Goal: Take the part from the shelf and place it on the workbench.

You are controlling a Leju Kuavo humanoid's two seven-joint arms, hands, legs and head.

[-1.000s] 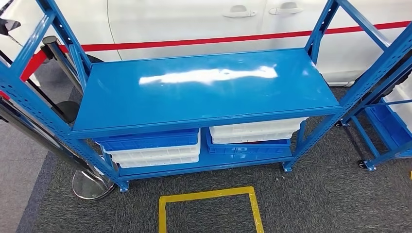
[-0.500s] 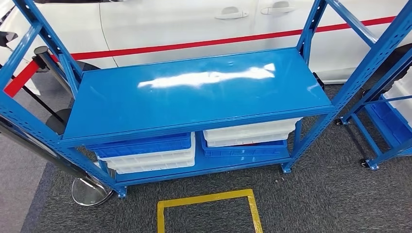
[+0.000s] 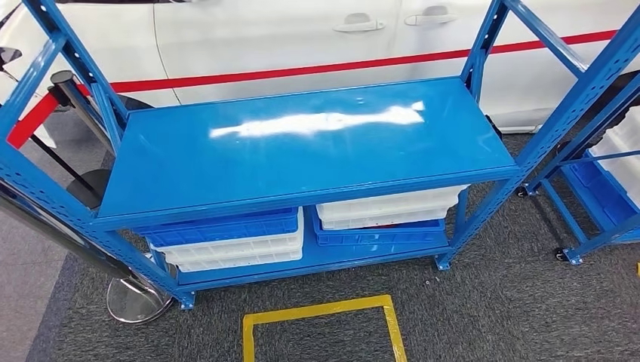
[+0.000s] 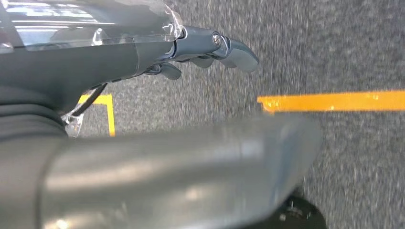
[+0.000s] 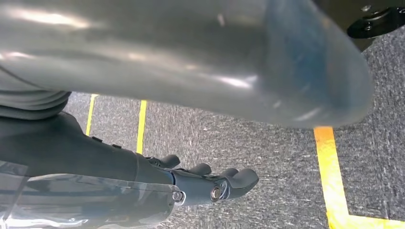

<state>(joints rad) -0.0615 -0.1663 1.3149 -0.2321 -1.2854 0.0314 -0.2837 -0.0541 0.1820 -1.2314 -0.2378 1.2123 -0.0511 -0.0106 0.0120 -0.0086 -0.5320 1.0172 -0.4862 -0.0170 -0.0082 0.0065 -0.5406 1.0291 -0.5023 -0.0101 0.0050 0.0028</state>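
Shelf [image 3: 302, 151] bare-topped — left hand [image 4: 191, 52], right hand [image 5: 191, 183] empty

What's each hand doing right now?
Left hand: holds nothing, fingers loosely curled; the hand is open.
Right hand: the same.

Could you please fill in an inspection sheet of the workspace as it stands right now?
Surface: blue upper shelf is bare, with glare only.
Job's things: no part seen on the blue rack.
Clutter: blue and white bins stacked on the lower shelf, more beside them.
Hands: left robot hand hangs over the carpet, holding nothing, fingers loosely curled; right robot hand likewise.
Cables: a thin dark cable at the left wrist.
Surroundings: white car behind the rack, yellow floor tape, stanchion base, second blue rack at right.
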